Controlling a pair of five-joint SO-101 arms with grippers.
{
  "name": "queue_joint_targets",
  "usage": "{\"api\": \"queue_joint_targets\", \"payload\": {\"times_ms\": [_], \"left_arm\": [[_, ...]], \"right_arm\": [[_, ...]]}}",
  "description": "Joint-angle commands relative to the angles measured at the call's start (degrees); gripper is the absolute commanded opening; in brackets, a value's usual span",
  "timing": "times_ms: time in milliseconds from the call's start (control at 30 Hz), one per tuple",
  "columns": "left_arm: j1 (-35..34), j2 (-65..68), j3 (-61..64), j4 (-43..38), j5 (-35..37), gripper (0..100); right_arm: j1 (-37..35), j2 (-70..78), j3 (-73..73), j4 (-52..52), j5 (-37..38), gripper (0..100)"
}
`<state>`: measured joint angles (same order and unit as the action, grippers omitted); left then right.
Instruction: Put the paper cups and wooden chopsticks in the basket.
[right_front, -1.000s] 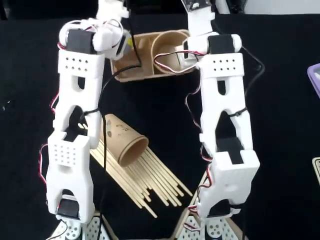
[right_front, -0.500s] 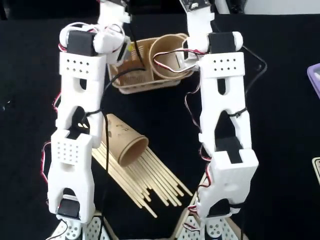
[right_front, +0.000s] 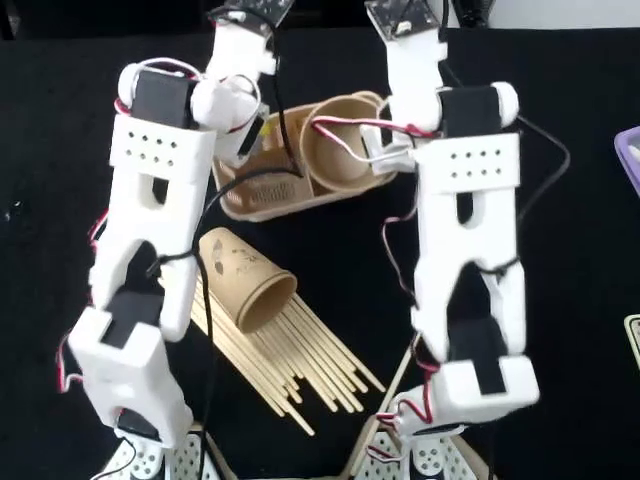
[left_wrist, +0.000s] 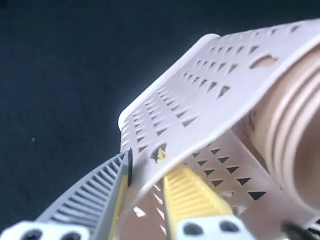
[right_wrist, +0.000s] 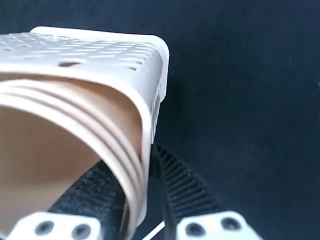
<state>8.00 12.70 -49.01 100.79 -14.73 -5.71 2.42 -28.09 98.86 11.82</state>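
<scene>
Beige perforated plastic is what both claws have hold of: the basket (right_front: 262, 195) sits on the far side of the black cloth (right_front: 570, 300), and each arm grips one end of it. In the left wrist view we see the left claw (left_wrist: 147, 167) almost closed on the basket (left_wrist: 210, 100). Its grey finger is outside the end wall and its yellow ribbed finger inside, with the thin wall pinched between them. In the right wrist view the right claw (right_wrist: 132, 165) is drawn down to a narrow gap over the other end of the basket (right_wrist: 100, 50). One black ribbed finger runs outside the wall and the other under the cup rims, so wall and rims are clamped together. Those rims belong to the nested paper cups (right_front: 340, 150), which stand in the end of the basket held by the right claw (right_front: 385, 140); the left claw (right_front: 262, 125) is at the opposite end. We cannot tell whether the basket touches the cloth. A lying paper cup (right_front: 245, 280) rests on its side nearer the arms' bases, across the wooden chopsticks (right_front: 300, 365), which fan out on the cloth beneath it. As for writing, the lying paper cup carries small dark printed marks on its side, and the nested paper cups (left_wrist: 295, 140) show faint print in the left wrist view; we can read neither.
</scene>
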Motion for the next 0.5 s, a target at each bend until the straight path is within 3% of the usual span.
{"api": "queue_joint_targets", "payload": {"times_ms": [0, 233, 467], "left_arm": [[-1.5, -6.1, 4.3, 0.0, -1.7, 7], [-2.2, -3.6, 8.1, -1.9, -1.7, 7], [-2.2, 4.0, 3.6, -4.3, -1.7, 8]], "right_arm": [[-0.2, -6.6, 4.5, 1.9, 1.2, 1.1], [-0.6, -14.0, 12.6, 2.0, 0.8, 1.1], [0.3, -13.0, 17.5, -3.6, -0.4, 1.1]]}}
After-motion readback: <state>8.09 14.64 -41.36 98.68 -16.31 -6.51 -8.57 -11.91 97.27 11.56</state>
